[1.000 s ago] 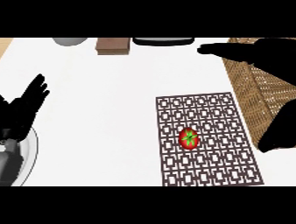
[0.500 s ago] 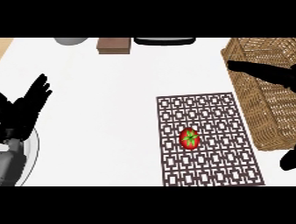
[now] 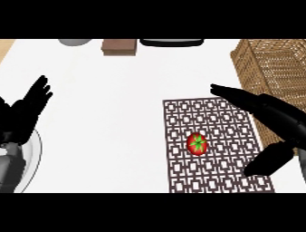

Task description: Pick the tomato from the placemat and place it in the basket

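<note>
A red tomato [image 3: 197, 143] with a green stem lies on the brown patterned placemat [image 3: 212, 118], near its middle. My right hand [image 3: 279, 120] hovers open just right of the tomato, fingers stretched toward the far left over the mat, thumb hanging down near the mat's right edge. The hand and tomato are apart. The woven wicker basket [image 3: 283, 68] stands at the far right, beyond the mat. My left hand [image 3: 18, 113] rests open at the left edge, fingers up.
A white plate [image 3: 35, 154] shows partly at the lower left under the left forearm. At the counter's far edge sit a grey bowl [image 3: 74, 42], a brown block [image 3: 119, 46] and a dark dish [image 3: 172, 43].
My right hand has come down and left from over the basket, closer to the tomato. The left hand and the tomato have stayed put.
</note>
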You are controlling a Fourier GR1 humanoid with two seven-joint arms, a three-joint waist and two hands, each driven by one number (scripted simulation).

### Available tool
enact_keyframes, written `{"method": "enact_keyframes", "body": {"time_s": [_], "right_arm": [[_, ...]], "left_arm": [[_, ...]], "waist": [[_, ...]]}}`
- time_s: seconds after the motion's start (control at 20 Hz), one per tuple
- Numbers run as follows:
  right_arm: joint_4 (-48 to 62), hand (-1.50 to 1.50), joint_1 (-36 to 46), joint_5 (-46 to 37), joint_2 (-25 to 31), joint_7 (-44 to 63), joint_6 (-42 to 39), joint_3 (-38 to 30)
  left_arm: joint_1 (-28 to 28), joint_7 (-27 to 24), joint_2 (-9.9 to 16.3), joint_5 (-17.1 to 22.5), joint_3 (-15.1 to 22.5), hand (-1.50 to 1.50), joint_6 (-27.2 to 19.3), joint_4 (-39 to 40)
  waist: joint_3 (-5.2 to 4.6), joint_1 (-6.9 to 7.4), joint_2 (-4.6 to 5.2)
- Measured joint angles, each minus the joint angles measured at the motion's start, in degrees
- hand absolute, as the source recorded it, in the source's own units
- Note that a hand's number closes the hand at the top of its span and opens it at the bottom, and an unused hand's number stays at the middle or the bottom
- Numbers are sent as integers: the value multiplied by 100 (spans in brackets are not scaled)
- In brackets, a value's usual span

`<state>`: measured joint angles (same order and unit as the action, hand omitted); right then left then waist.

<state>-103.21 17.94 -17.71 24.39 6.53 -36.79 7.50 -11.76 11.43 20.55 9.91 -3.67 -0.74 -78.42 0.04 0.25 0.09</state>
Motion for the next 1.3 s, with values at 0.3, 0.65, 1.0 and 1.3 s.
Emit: {"method": "enact_keyframes", "body": {"time_s": [0.3, 0.65, 1.0, 1.3], "right_arm": [[777, -150, -113, -634, -723, -658, 757, 365], [1847, -150, 115, -1510, -1138, -956, 1169, 739], [2342, -150, 126, -1996, -1073, -1336, 1084, 710], [2598, -150, 119, -2235, -1141, -1712, 1084, 562]], "left_arm": [[13, 18, -47, -69, -81, 0, 42, -38], [-21, 7, -193, -205, -143, 0, 66, 11], [-28, 73, -305, -349, -217, 0, 123, -39], [20, 51, -282, -383, -392, 0, 341, -93]], "waist": [[-2, 6, -1], [-3, 4, -2], [-3, -11, -6], [-3, -12, -8]]}}
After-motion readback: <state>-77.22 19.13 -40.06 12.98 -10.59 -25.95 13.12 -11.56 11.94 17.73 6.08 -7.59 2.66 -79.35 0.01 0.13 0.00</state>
